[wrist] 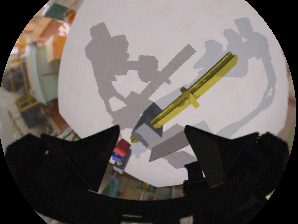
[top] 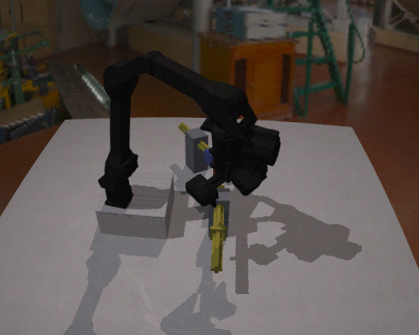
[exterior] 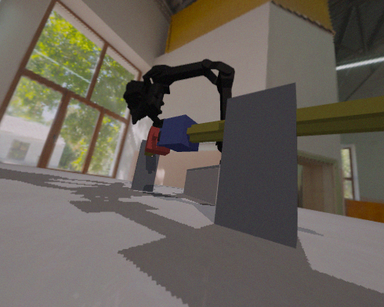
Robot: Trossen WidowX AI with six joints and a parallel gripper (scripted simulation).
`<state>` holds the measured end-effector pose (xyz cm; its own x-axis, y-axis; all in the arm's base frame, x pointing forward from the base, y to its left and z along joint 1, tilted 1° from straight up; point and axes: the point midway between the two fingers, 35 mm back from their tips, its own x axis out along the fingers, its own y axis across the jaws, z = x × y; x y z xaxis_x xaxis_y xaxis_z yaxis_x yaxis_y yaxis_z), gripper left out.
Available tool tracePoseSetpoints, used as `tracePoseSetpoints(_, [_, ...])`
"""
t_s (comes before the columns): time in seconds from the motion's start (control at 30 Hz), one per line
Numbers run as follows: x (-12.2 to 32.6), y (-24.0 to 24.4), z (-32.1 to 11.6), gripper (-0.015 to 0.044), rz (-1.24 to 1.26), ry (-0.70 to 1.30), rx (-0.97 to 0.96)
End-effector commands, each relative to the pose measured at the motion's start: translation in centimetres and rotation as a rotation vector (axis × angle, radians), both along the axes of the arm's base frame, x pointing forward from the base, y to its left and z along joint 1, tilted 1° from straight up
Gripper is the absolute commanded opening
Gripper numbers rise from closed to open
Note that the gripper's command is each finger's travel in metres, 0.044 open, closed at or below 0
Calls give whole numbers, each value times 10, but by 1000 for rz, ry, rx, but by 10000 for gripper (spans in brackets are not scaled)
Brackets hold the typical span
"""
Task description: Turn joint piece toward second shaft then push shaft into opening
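Note:
The joint piece has a blue part (top: 208, 156) (exterior: 175, 133) (wrist: 117, 156) on the first shaft (top: 183, 127) (exterior: 348, 115) and a red part (exterior: 153, 145) (wrist: 121, 147) hinged to it. The first shaft passes through the tall grey block (top: 196, 151) (exterior: 258, 164). The second, yellow shaft (top: 217, 254) (wrist: 212, 75) with a crosspiece lies in the second block (exterior: 143, 172) (wrist: 148, 134); its short tip shows between that block and the red part. My gripper (wrist: 153, 128) is open and empty, above the second block and near the red part. The arm mostly hides the red part in the top view; its opening is not clear.
The arm stands on a pale box-shaped base (top: 132, 226) left of the second block. The blocks stand on the white table (top: 328, 184). The second shaft's long end, with its crosspiece, sticks out toward the top camera.

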<state>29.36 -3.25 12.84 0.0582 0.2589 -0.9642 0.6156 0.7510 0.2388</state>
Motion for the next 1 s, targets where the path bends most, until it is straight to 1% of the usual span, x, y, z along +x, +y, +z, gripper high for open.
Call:
tracePoseSetpoints(0.0, [4, -23, -1, 440, 133, -32, -62])
tracePoseSetpoints(0.33, [6, -72, 1, 440, 446, -81, -190])
tracePoseSetpoints(0.7, [1, -126, 5, 440, 791, -72, -308])
tracePoseSetpoints(0.97, [1, -129, 5, 440, 807, -69, -313])
